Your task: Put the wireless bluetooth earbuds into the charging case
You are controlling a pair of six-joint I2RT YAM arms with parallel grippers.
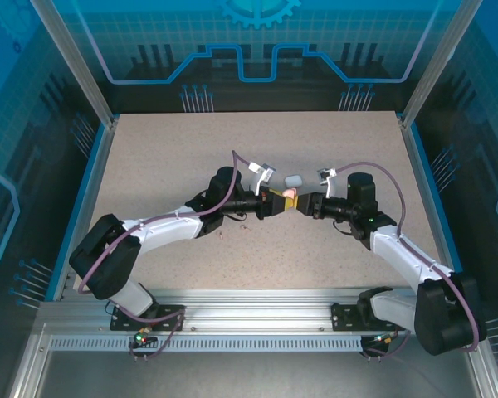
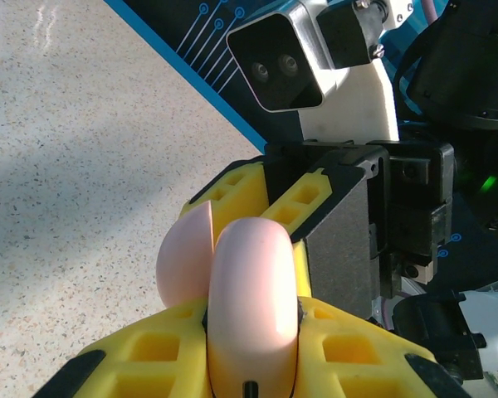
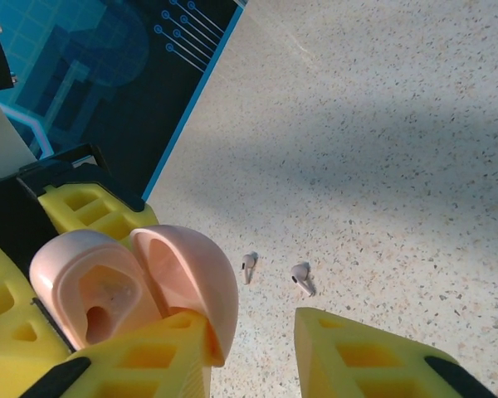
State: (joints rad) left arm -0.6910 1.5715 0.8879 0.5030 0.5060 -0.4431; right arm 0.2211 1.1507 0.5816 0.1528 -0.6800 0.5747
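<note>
The left gripper (image 1: 274, 201) is clamped on the open pink round case (image 3: 100, 282), the right gripper (image 3: 253, 332) stands part-open and empty at its lid, and two white earbuds (image 3: 301, 278) lie on the table (image 3: 398, 124) beyond.

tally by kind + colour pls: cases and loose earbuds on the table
pink case: 1
white case: 1
white earbuds: 2
total: 4
</note>
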